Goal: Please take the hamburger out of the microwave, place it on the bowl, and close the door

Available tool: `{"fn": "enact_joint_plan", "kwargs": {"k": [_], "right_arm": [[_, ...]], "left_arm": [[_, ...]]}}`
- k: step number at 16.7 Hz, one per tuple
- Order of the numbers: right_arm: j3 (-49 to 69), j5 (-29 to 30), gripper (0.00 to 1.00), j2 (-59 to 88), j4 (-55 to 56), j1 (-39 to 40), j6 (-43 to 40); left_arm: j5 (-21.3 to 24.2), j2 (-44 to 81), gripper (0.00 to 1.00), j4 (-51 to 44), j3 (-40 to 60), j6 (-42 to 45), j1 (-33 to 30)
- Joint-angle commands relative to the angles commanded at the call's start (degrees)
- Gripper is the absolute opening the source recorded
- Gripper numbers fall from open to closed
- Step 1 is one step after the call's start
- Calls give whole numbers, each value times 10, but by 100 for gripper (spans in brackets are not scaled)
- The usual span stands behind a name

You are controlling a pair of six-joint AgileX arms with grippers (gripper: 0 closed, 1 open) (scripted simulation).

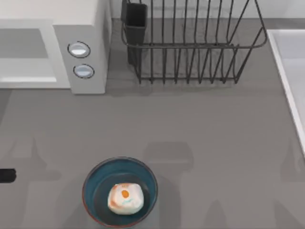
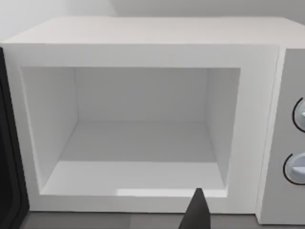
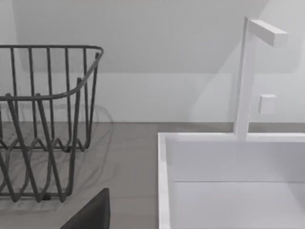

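Two of three steps look complete, judging from how things lie. The hamburger (image 1: 125,198) sits inside the bowl (image 1: 91,182), a little toward 6 o'clock of the bowl's centre, orange spot up. The bowl stands on the tabletop (image 1: 214,143) at about 7 o'clock of the top view, well apart from everything else.

The microwave (image 1: 90,28) is at 10 o'clock. In the left wrist view its cavity (image 2: 143,138) is bare: white floor, white walls, nothing on the floor. The opening faces that camera unobstructed, so the door is not shut. A dark vertical strip (image 2: 8,157) at the 9 o'clock edge of the opening may be the door swung open and seen edge-on; cannot confirm. The two knobs (image 1: 79,49) are seen on the grey panel.

Left tool (image 2: 196,214): one dark fingertip shows in the left wrist view, in front of the microwave's lower frame, apart from it. Cannot tell whether it is wide or narrow; nothing visibly held. A dark stub (image 1: 6,175) at 9 o'clock of the top view is probably part of the left arm.

Right tool (image 3: 90,214): a dark fingertip, near the dish rack (image 3: 43,124) and the white sink (image 3: 164,191) at 3 o'clock of the tabletop. State cannot be told. Judged idle.

Remaining: close the door. Judged a job for the left arm, which already faces the microwave.
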State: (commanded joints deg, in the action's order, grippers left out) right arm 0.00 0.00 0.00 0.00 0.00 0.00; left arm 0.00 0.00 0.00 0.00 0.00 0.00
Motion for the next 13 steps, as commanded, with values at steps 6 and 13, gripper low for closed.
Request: {"fn": "enact_joint_plan", "kwargs": {"k": [6,13], "right_arm": [[0,0,100,0,0,0,0],[0,0,100,0,0,0,0]], "left_arm": [[0,0,0,0,0,0,0],[-2,2,0,1,0,0,-2]]}}
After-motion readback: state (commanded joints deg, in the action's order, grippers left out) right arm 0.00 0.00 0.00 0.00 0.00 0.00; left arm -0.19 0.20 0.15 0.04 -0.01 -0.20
